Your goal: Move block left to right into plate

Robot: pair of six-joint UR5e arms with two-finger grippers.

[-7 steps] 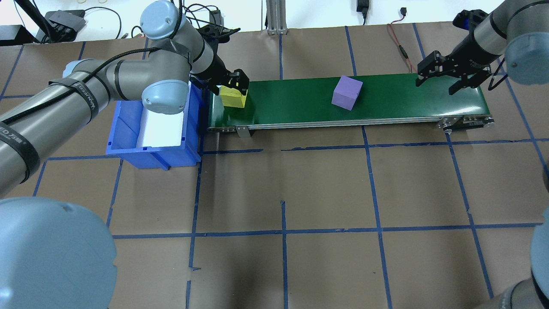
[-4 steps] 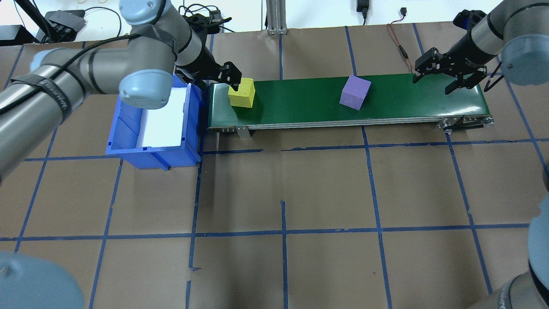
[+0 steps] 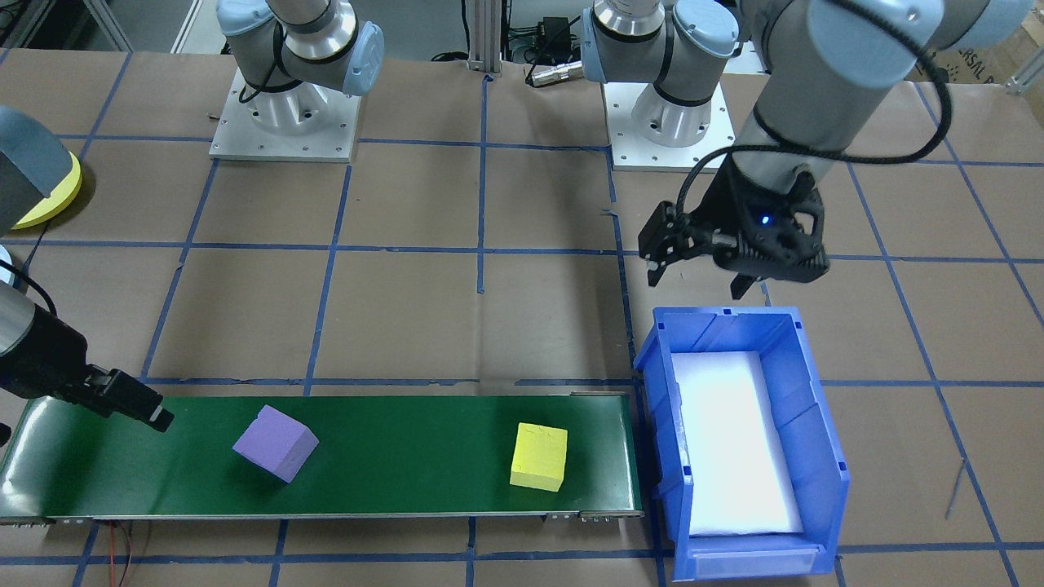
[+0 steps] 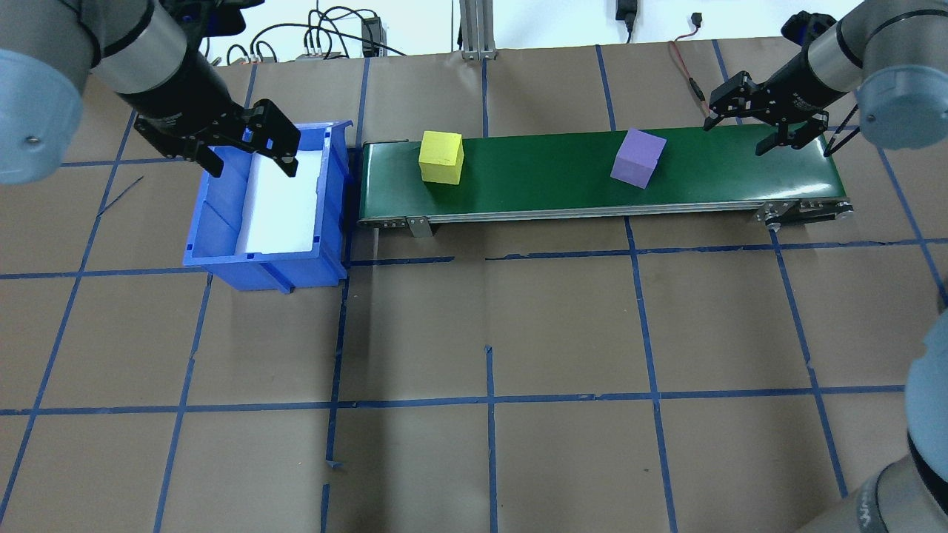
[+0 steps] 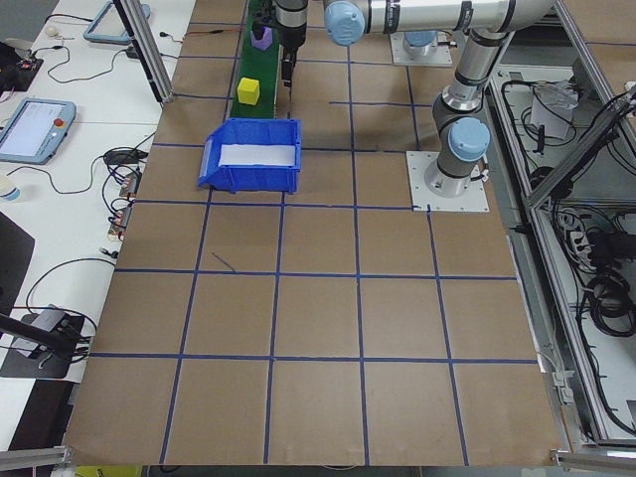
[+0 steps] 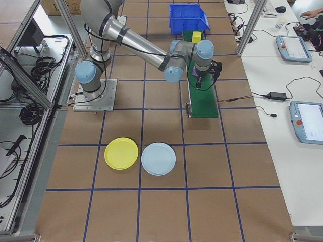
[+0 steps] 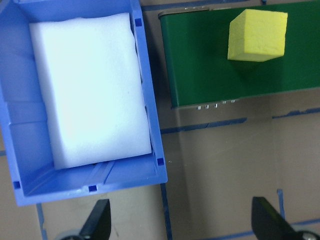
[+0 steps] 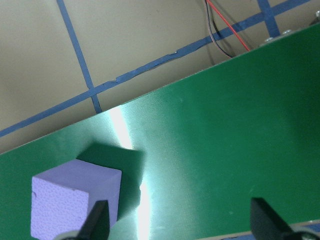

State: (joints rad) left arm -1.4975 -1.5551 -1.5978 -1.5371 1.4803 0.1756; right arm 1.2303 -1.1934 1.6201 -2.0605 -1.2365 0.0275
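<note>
No legible text, labels, brands, numbers or signs anywhere in current views, except partial lettering on a cardboard box and an arm strap.

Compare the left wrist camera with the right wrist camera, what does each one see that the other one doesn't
Only the left wrist view shows the blue bin with its white foam pad, and the yellow block on the belt's end beside it. Only the right wrist view shows the purple block and a red and black cable on the paper beyond the belt. Both show the green conveyor belt, the brown paper with blue tape lines, and open pincer fingertips at the bottom edge.
</note>
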